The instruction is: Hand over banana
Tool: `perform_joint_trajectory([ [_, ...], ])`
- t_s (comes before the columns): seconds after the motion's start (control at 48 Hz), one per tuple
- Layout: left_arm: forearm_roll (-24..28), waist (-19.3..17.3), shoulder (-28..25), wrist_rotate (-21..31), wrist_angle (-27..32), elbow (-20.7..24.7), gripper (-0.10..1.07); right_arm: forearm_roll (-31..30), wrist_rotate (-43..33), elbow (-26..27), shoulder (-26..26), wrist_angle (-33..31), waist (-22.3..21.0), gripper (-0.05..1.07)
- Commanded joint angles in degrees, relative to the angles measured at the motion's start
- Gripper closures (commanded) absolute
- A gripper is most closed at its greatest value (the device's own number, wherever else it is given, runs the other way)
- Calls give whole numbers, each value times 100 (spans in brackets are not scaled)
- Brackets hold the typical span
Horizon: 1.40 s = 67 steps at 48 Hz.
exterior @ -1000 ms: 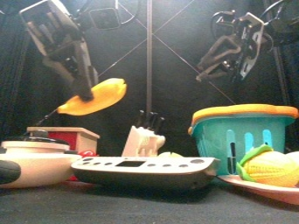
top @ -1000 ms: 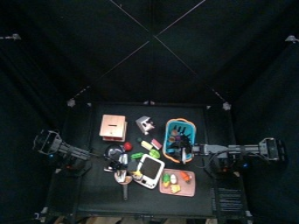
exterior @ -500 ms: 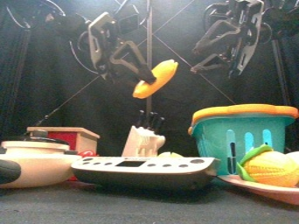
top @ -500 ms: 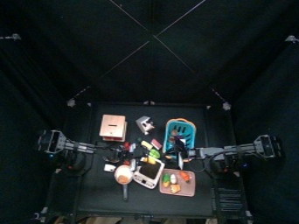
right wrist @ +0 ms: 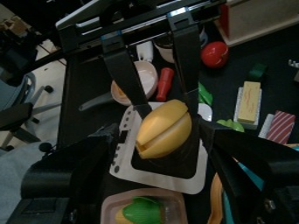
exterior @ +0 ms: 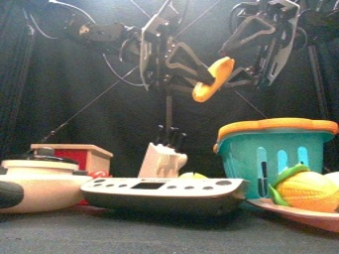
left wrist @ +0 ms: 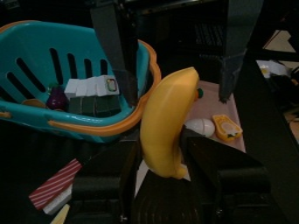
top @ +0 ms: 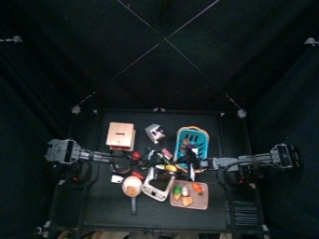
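We have carried the banana (exterior: 212, 79), clamped in the left gripper (exterior: 183, 71), up to the open right gripper (exterior: 252, 55), which must close next.

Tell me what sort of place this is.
Probably a robot test pen staged as a toy kitchen: black curtains enclose a small table, crowded with a teal basket, a pot and play food.

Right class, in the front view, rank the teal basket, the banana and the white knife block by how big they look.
1. Teal basket, clearly largest.
2. and 3. Banana and white knife block look about alike, so I won't rank them. The basket and the block stand on the table, while the banana hangs in the air, so true sizes may differ.
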State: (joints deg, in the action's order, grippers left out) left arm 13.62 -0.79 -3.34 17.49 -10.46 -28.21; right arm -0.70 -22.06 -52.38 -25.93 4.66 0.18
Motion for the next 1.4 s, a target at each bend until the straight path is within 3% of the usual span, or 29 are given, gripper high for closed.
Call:
perform_joint_trajectory([
  [0.0,9,-44,9,0,-70,185,35,-18,18,123,-35,35,-44,3],
  [0.146,18,-62,-9,-9,-105,193,35,-79,9,132,-26,35,-44,10],
  [0.542,9,-70,-9,0,-378,141,31,-88,9,149,-62,18,-70,44],
  [0.896,-97,-132,70,9,-615,-70,1,-62,9,114,-185,-132,-70,46],
  [1.167,-308,-246,272,-9,-1169,-439,0,-62,0,105,-237,-290,-79,46],
  [1.375,-457,-237,580,0,-1239,-861,0,-18,-9,202,-615,-905,-316,46],
])
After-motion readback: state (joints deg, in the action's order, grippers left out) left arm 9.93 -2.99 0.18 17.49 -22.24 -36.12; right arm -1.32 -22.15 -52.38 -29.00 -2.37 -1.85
